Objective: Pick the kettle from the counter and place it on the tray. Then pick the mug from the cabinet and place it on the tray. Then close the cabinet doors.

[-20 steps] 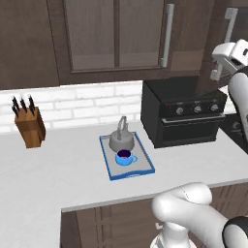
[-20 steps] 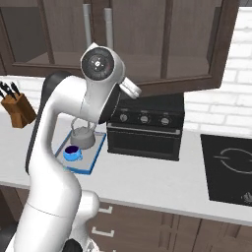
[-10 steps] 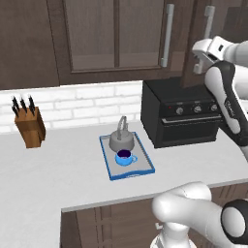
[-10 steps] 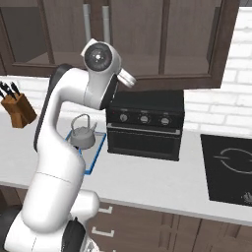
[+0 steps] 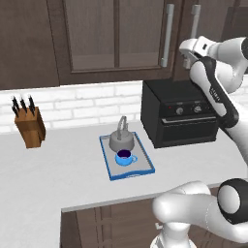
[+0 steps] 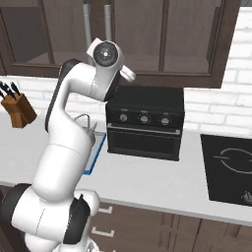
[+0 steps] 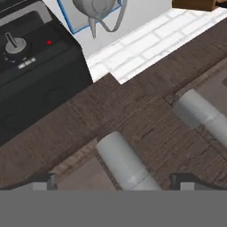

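Up at cabinet doors [image 5: 121,38], gripper [image 5: 190,54] w/ jaws wide, nothing held, close to bar handles [image 7: 126,164]. On tray [image 5: 145,168]: kettle [image 5: 121,141] and mug [image 5: 124,157], touching or nearly. Doors look about shut; check seam, press flat on panel beside handle, avoid snagging bars, stay clear of oven [image 5: 179,118].

Arm swung left across the oven toward cabinet doors [image 5: 116,34]; gripper [image 5: 190,54] now up by the bar handles [image 7: 122,162].

No readable text, labels or numbers anywhere
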Motion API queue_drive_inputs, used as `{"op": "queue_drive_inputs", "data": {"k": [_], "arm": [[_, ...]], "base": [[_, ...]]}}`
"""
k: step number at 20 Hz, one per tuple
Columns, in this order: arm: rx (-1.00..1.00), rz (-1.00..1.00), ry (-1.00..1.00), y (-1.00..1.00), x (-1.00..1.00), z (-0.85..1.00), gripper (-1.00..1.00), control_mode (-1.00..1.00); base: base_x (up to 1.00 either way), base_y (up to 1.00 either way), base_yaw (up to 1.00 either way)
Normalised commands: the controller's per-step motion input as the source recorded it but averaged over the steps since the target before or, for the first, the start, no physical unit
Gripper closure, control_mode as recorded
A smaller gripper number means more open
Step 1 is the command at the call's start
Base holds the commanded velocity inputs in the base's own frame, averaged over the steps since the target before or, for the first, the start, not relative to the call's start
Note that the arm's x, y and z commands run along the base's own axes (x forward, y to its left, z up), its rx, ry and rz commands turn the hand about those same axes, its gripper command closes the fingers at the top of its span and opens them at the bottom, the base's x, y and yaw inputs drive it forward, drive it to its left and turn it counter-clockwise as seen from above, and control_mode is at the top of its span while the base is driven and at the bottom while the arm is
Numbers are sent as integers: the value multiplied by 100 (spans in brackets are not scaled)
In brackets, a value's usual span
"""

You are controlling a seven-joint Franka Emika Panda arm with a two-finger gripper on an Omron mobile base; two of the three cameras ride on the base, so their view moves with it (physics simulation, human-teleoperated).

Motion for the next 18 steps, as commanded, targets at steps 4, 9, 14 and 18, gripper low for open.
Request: {"op": "queue_drive_inputs", "data": {"k": [4, 9, 14, 18], "arm": [[-1, 0, 0, 10, 69, -37, -100, -100], [-4, 0, 1, 9, 64, -26, -100, -100], [-8, 0, 1, 2, 55, -25, -100, -100], [-3, 0, 4, 1, 58, -24, -100, -100]], "base": [[0, 0, 0], [0, 0, 0], [0, 0, 0], [0, 0, 0]]}}
